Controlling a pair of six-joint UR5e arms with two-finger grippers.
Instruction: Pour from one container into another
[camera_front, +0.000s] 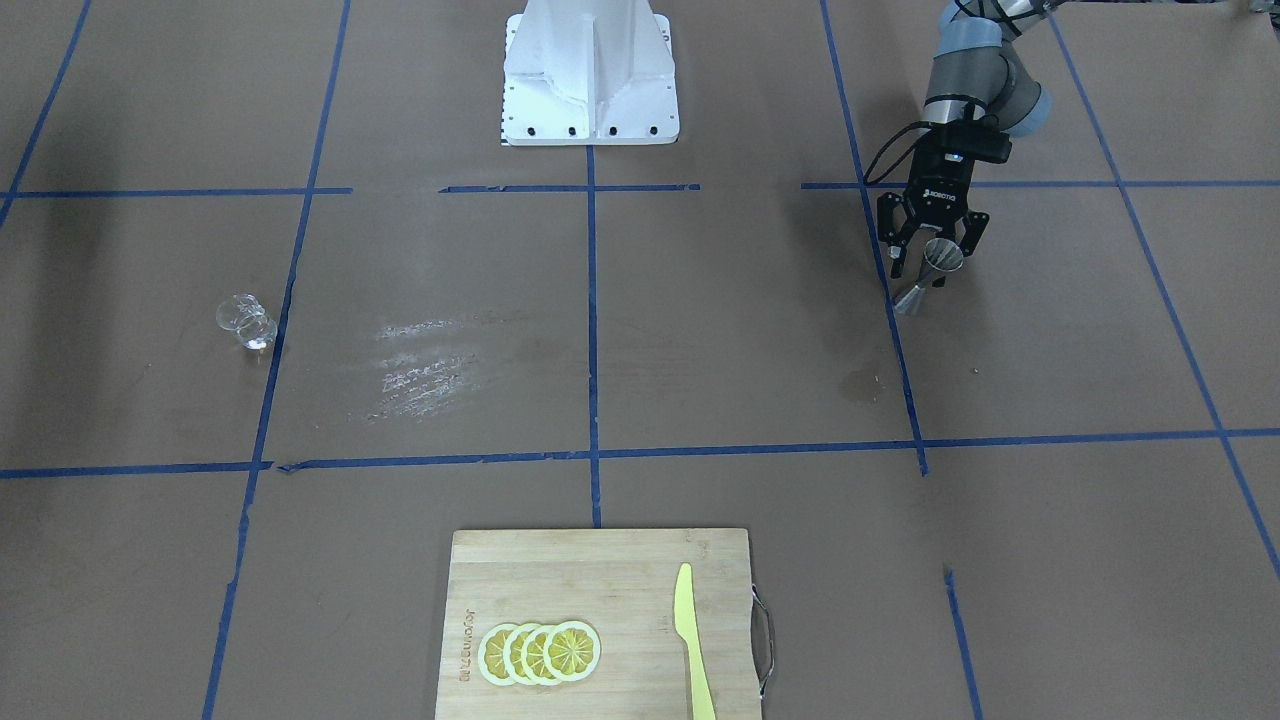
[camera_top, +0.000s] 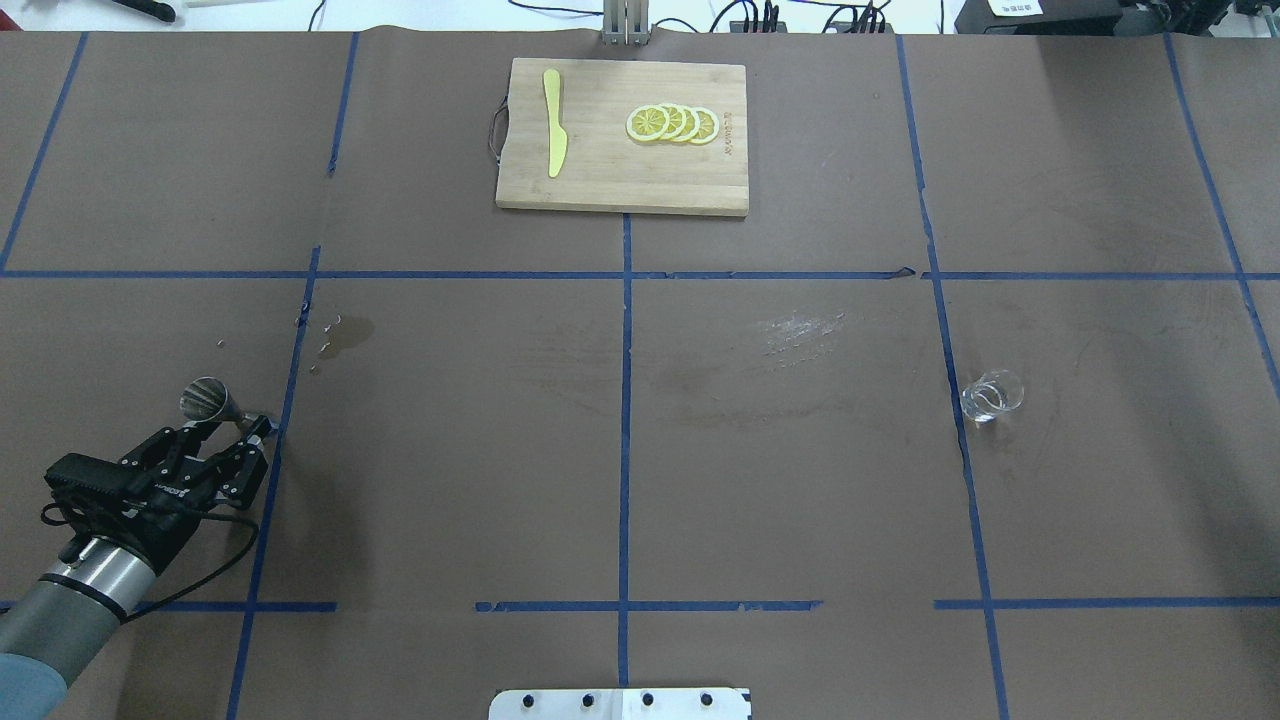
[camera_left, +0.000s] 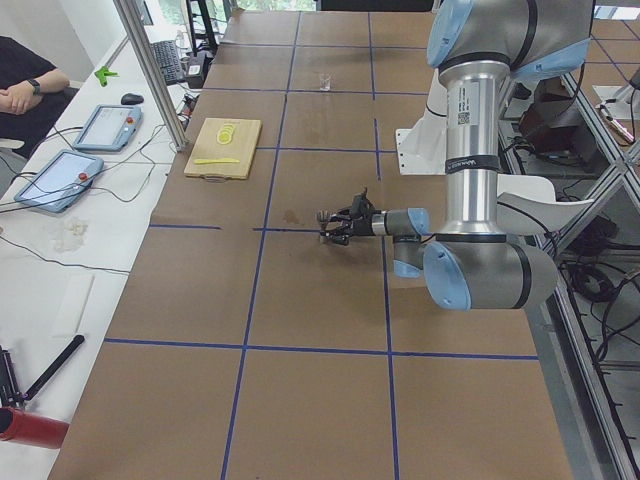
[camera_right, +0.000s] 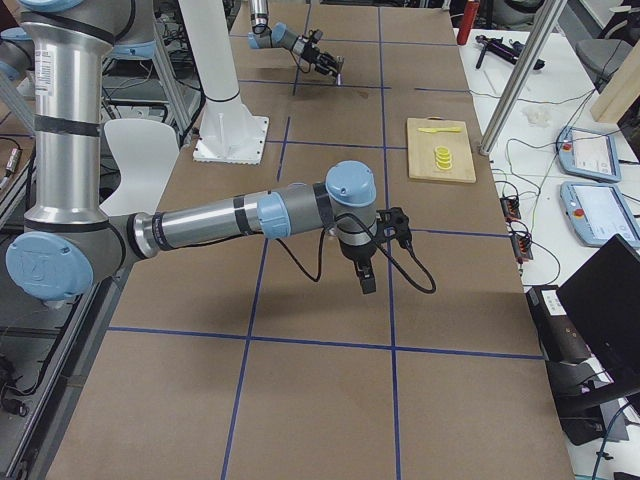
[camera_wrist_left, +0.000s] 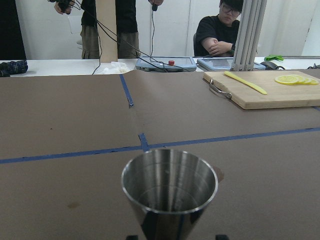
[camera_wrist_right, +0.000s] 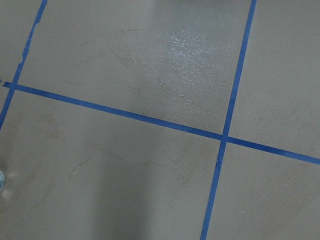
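Note:
A steel jigger (camera_front: 928, 275) stands on the brown table at my left side, also seen from above (camera_top: 207, 400) and filling the left wrist view (camera_wrist_left: 169, 192); I cannot make out anything inside it. My left gripper (camera_front: 932, 262) reaches in low and level, open, with its fingers on either side of the jigger's narrow waist and a gap on both sides. A small clear glass (camera_front: 246, 322) sits far off on the right side (camera_top: 992, 395). My right gripper (camera_right: 362, 278) hangs above the table, fingers down; it is open.
A bamboo cutting board (camera_top: 620, 185) at the far middle edge carries lemon slices (camera_top: 672, 123) and a yellow plastic knife (camera_top: 554, 135). A damp stain (camera_top: 350, 333) marks the paper near the jigger. People sit and stand behind the far edge (camera_wrist_left: 220, 30).

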